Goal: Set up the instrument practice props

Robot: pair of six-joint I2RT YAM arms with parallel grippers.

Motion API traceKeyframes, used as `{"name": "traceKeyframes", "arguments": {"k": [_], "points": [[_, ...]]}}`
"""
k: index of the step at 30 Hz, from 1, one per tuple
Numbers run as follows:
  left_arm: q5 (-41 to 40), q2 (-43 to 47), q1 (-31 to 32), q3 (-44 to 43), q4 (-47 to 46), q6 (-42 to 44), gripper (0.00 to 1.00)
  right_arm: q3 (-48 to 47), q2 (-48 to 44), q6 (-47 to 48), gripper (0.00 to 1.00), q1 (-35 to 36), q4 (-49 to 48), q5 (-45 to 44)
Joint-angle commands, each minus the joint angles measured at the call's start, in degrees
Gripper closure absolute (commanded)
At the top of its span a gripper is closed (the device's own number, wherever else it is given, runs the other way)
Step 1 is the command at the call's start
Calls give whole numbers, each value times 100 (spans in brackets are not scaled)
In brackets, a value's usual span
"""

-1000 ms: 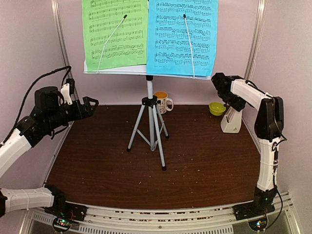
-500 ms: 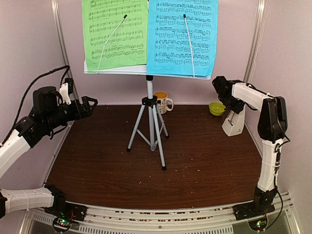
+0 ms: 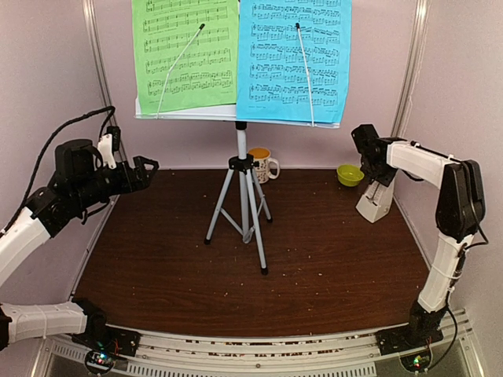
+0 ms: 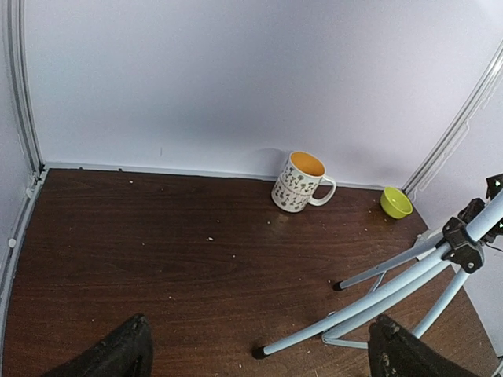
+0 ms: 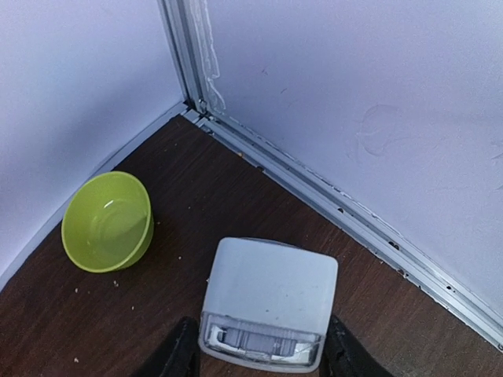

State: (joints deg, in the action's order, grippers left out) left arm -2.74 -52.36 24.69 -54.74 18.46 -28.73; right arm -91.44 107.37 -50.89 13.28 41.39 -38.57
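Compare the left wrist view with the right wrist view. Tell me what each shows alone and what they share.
Only the left wrist view: the patterned mug, the silver tripod legs of the music stand, and the left gripper, open and empty. Only the right wrist view: the white metronome, held between the fingers of the right gripper, and the metal corner rail. Both: the small green bowl, the dark wooden table and the pale wall.

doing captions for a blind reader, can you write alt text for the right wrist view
A white metronome seen from above, held between the right gripper's two dark fingers at the bottom edge. A small green bowl sits apart to its left on the dark wood table, in a corner of pale walls.
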Motion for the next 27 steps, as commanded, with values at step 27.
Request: {"name": "traceKeyframes", "arguments": {"k": [27], "points": [[181,-289,-57,-271,-310,217,2,1254,-929,2685,35,552,-1652,1709]]}}
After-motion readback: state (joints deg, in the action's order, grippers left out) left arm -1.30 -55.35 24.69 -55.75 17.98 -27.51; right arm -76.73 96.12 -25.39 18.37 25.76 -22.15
